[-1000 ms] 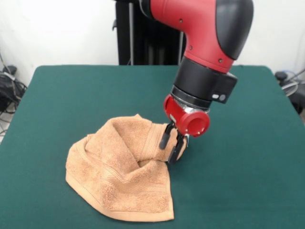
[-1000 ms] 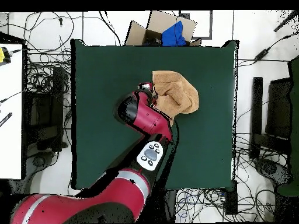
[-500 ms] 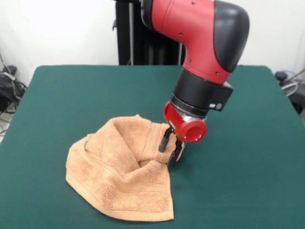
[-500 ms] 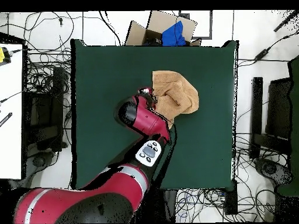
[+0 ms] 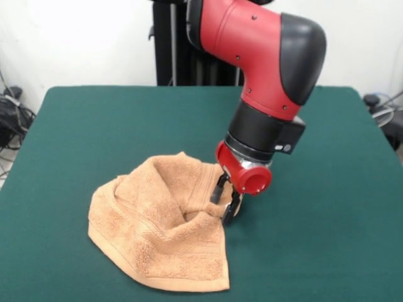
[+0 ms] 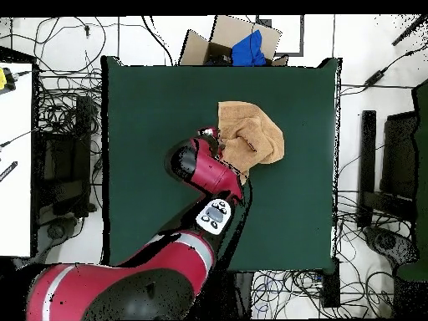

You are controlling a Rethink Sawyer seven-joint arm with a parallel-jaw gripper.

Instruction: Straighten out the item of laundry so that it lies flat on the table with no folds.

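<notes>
Big dark green cloth-covered table (image 5: 327, 207), white wall behind, cable mess on floor all round, cardboard box (image 6: 219, 40) with blue thing past one edge. Crumpled orange-tan terry towel (image 5: 157, 233) sits near table middle, folded over itself. Red-black arm's gripper (image 5: 225, 200) at towel's edge, black fingers (image 5: 218, 187) wide open around raised fold.
</notes>
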